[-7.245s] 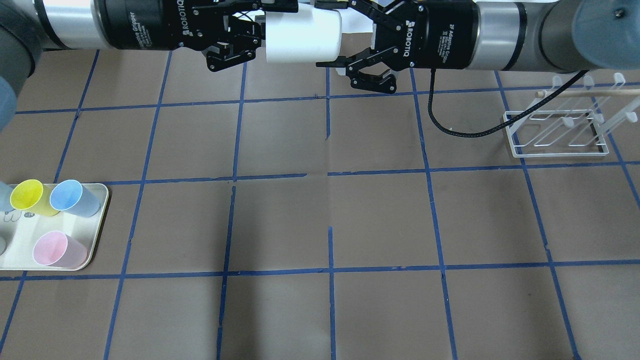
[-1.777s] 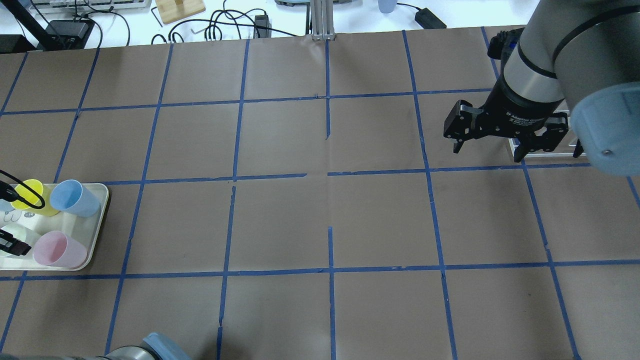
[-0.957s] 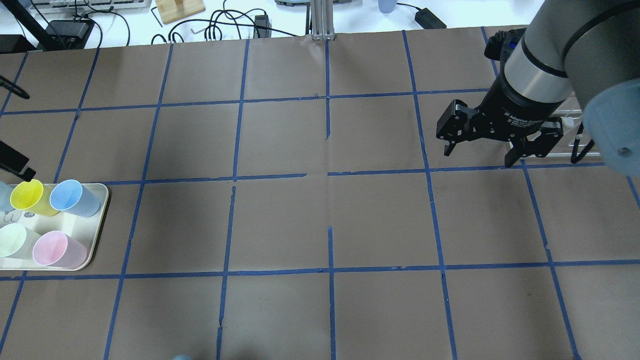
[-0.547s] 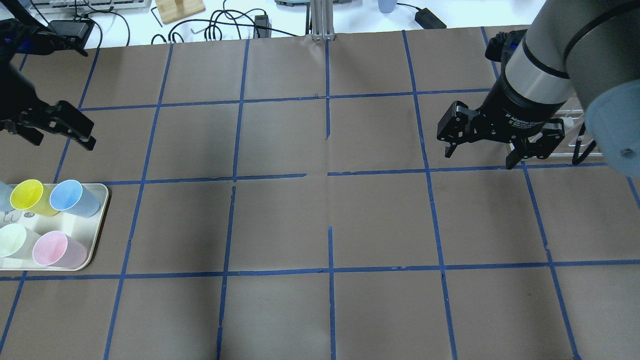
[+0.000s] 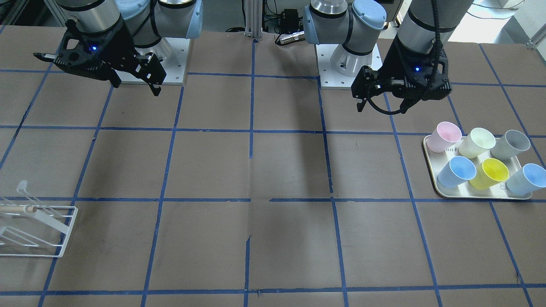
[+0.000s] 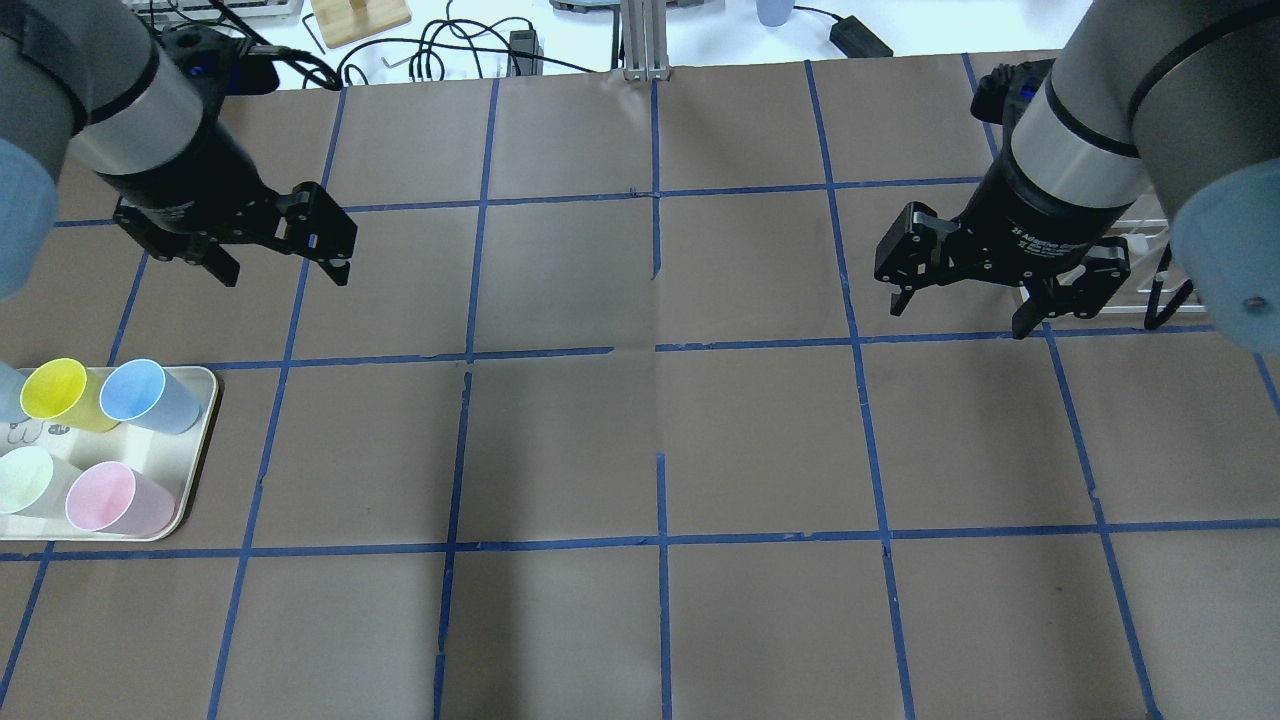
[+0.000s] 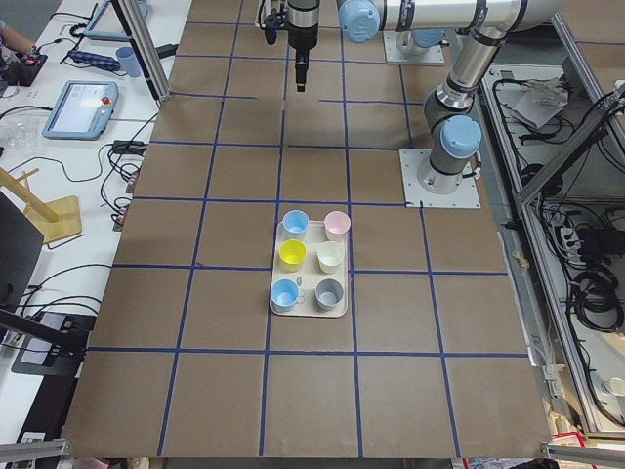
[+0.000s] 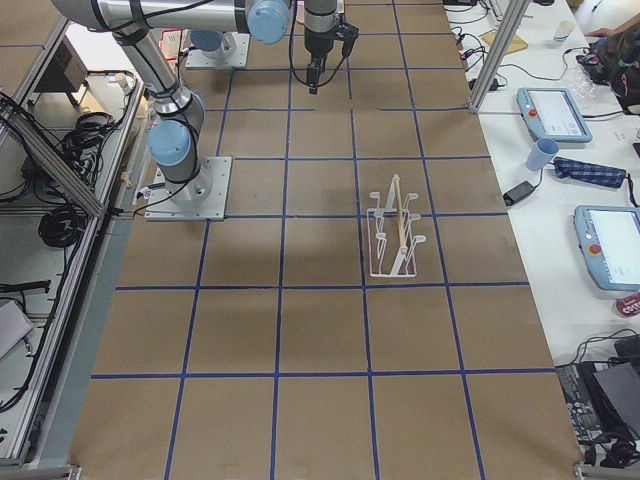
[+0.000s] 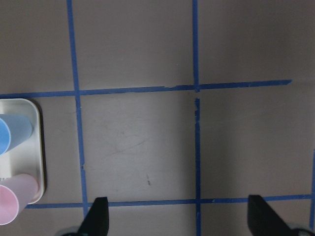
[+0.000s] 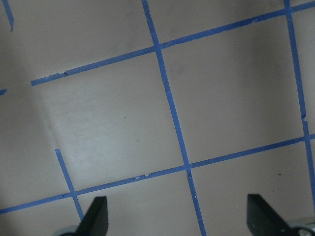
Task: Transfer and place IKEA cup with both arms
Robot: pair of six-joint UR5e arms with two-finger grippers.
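The off-white IKEA cup [image 6: 22, 480] stands upright on the cream tray [image 6: 197, 440], next to the pink cup [image 6: 100, 497]. It also shows in the front view [image 5: 477, 143] and in the left side view [image 7: 330, 256]. My left gripper [image 6: 283, 272] is open and empty, above the table behind and to the right of the tray; it also shows in the front view [image 5: 381, 106]. My right gripper [image 6: 958, 315] is open and empty over the right half of the table, and shows in the front view [image 5: 97, 73]. Both wrist views show only bare table between the open fingers.
The tray [image 5: 431, 164] also holds a yellow cup [image 6: 55, 390], blue cups [image 6: 135, 392] and a grey cup [image 5: 512, 143]. A white wire rack [image 5: 38, 230] stands at the table's right end, partly behind my right arm in the overhead view. Cables lie beyond the far edge.
The off-white cup, held between both grippers earlier, now stands on the tray. My left gripper has let go of it and moved up and right, away from the tray. The right gripper has moved down and to the right.
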